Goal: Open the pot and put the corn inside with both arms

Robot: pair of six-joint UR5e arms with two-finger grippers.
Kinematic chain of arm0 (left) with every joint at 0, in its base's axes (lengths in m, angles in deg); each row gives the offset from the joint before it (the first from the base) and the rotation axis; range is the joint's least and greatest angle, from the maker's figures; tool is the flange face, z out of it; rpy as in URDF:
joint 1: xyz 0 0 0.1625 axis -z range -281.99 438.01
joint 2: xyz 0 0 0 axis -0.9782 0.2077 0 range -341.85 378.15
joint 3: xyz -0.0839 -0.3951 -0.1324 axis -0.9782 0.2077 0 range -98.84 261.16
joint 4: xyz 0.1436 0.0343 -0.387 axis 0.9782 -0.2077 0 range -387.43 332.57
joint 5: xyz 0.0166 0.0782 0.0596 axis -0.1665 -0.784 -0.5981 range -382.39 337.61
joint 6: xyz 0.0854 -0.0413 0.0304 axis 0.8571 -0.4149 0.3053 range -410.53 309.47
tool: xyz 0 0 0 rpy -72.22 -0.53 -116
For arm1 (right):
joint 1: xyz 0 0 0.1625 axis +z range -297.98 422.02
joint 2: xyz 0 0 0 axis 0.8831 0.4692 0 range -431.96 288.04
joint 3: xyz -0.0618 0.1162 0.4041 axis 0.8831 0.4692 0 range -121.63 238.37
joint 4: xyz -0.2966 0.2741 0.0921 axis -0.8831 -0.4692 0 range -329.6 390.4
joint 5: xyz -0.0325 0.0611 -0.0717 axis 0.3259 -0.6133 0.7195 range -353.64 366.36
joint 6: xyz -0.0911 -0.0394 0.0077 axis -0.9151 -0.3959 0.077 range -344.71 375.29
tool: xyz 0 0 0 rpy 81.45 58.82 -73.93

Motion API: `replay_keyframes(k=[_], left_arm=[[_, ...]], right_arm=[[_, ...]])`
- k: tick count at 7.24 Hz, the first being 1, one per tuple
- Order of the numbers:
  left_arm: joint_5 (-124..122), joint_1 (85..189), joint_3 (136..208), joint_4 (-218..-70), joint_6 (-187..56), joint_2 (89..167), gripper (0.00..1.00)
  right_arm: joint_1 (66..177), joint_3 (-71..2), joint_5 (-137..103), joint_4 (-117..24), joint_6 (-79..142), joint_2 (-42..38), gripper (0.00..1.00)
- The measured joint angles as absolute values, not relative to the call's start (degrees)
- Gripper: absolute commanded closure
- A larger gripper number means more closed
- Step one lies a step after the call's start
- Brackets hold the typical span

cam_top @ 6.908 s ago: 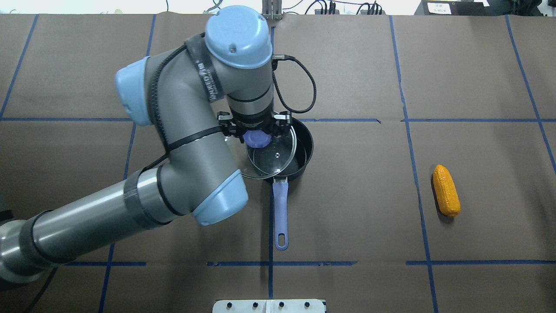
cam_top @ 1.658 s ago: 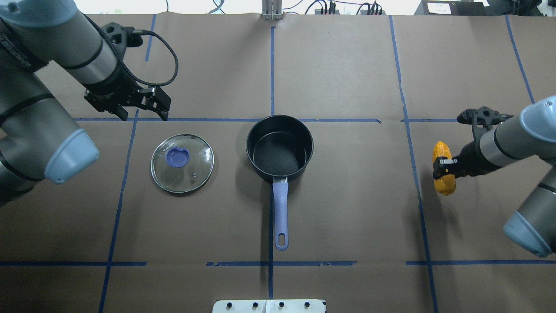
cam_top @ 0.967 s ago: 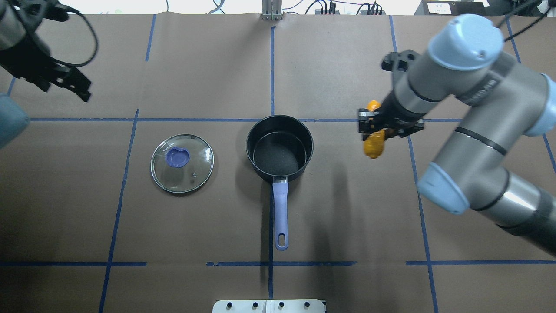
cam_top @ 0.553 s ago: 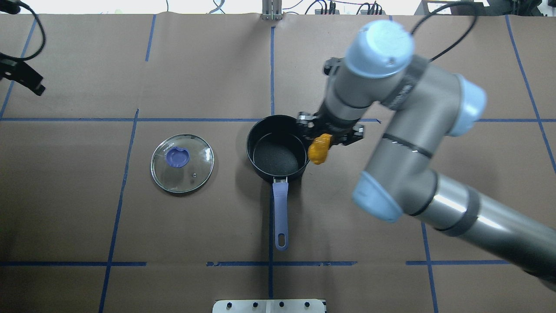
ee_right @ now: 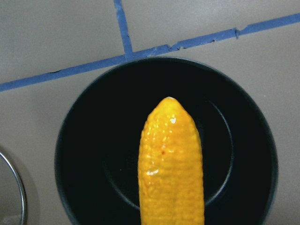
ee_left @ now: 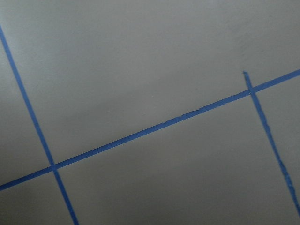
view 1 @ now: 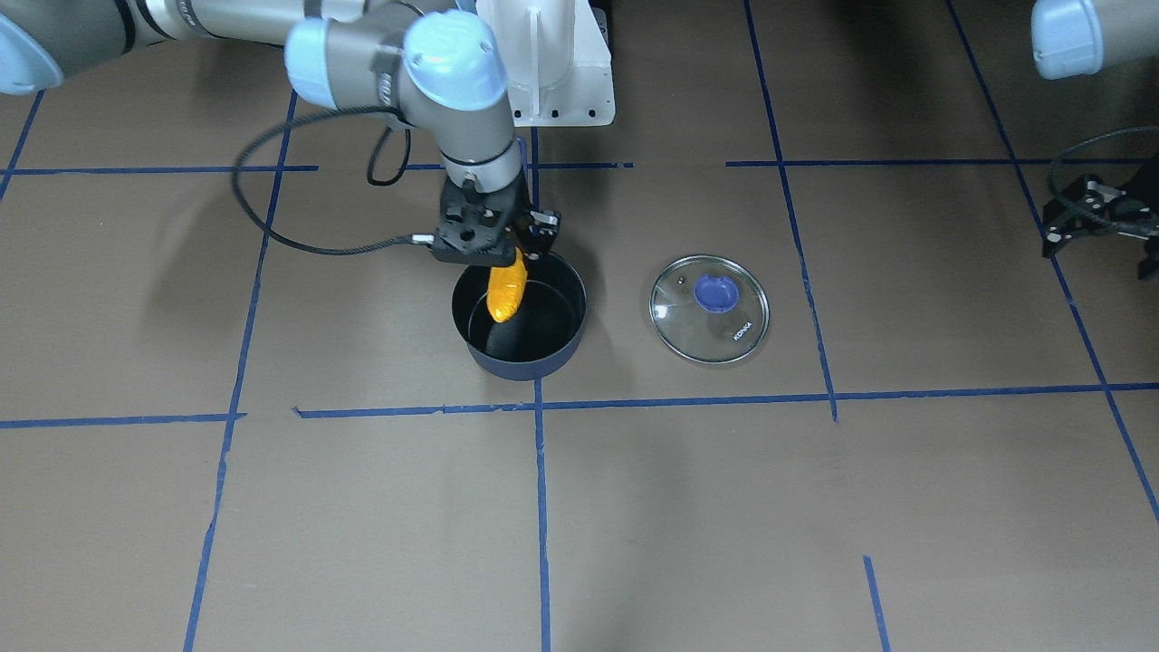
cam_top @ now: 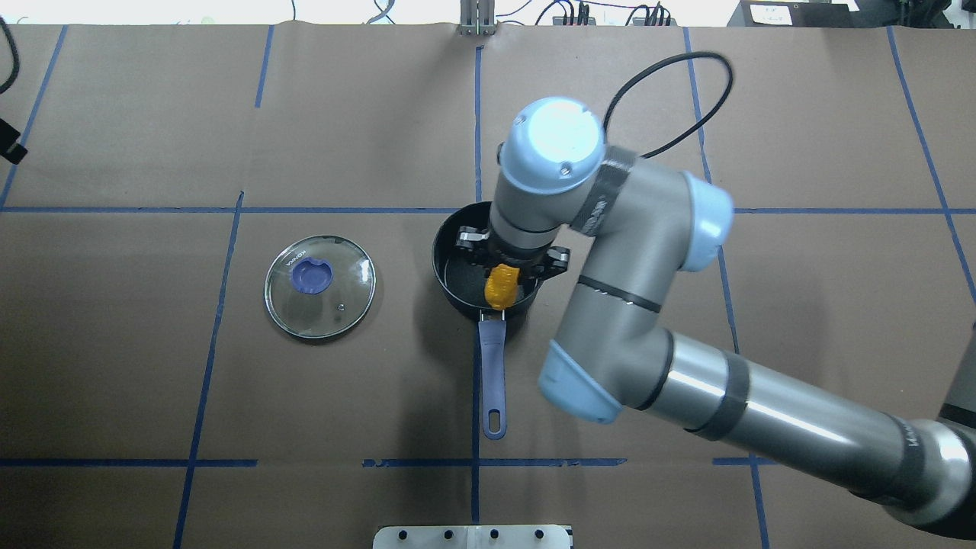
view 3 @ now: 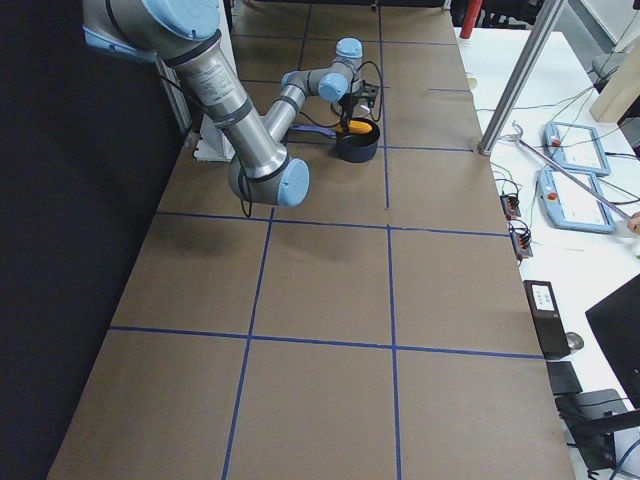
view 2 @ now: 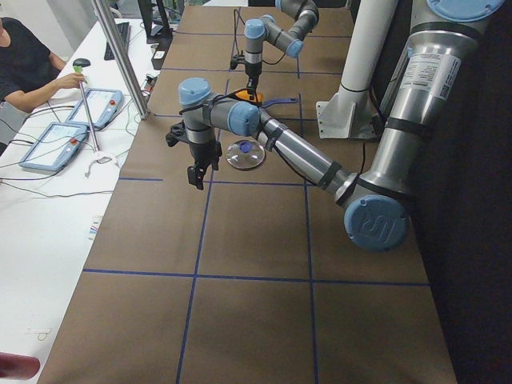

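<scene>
Your right claw [view 1: 503, 260] grips the corn [cam_top: 501, 285], which hangs tip-down over the open pot [cam_top: 440, 259]. Released off-centre, it may strike the rim and tumble out. Your left claw [view 1: 1097, 237] is spread, empty, well aside.

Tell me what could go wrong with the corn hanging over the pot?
The corn hangs tip-down from the right gripper above the open pot. Let go from there, it might bounce out or end up leaning on the rim. If the gripper goes lower, it might bump the rim and shove the pot.
</scene>
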State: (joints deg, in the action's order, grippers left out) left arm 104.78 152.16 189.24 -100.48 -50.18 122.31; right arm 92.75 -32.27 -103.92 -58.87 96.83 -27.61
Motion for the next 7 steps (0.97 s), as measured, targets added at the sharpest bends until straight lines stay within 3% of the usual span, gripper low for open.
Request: replay_keyframes(k=[1,2,3,7], left_arm=[[104.81,152.54,189.25,-100.55,-49.77,121.97,0.0],[104.84,152.92,189.3,-100.6,-49.63,121.67,0.0],[104.86,153.28,189.36,-100.63,-49.59,121.47,0.0],[104.66,154.56,189.4,-100.52,-49.5,120.78,0.0]], right_arm=[[92.6,-31.28,-103.64,-57.86,97.2,-27.8,0.86],[92.56,-30.91,-103.55,-57.54,97.3,-27.78,0.23],[92.55,-30.8,-103.53,-57.41,97.3,-27.77,0.01],[93.24,-31.97,-103.68,-57.15,97.29,-27.9,0.0]])
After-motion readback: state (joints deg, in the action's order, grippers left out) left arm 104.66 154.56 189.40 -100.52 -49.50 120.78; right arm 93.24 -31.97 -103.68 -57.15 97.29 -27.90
